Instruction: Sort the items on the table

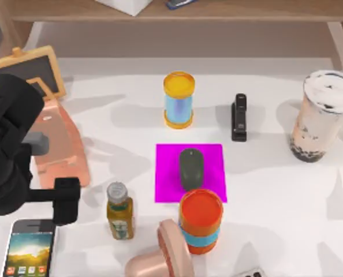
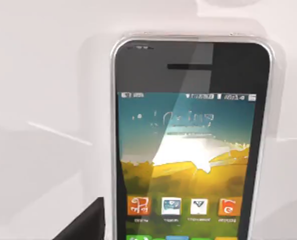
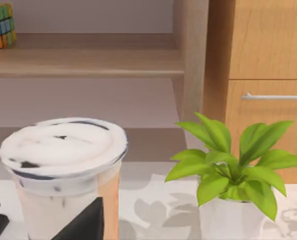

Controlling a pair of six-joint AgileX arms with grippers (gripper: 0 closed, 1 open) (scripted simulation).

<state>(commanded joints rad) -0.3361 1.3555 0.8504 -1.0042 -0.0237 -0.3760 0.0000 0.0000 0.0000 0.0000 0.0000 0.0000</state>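
Observation:
The smartphone [image 1: 29, 249] lies flat at the table's [image 1: 275, 196] front left corner, its colourful screen [image 2: 186, 155] facing up. My left gripper [image 1: 50, 199] hovers open just behind it, one dark fingertip [image 2: 83, 225] beside the phone's edge, nothing held. The dark grey mouse [image 1: 190, 168] rests on a magenta mat [image 1: 166, 173] at the centre. The milk tea cup [image 1: 323, 115] stands upright at the far right. In the right wrist view the cup [image 3: 63, 175] is close ahead and one right fingertip [image 3: 86, 222] shows beside it, apart from it.
A pink phone stand [image 1: 62, 144] and a small blackboard [image 1: 30, 68] are at the left. A yellow can [image 1: 178, 99], black stapler [image 1: 239, 117], orange can [image 1: 200, 221], small bottle [image 1: 119, 212] and pink object [image 1: 160, 257] crowd the middle. A potted plant [image 3: 228, 170] stands near the cup.

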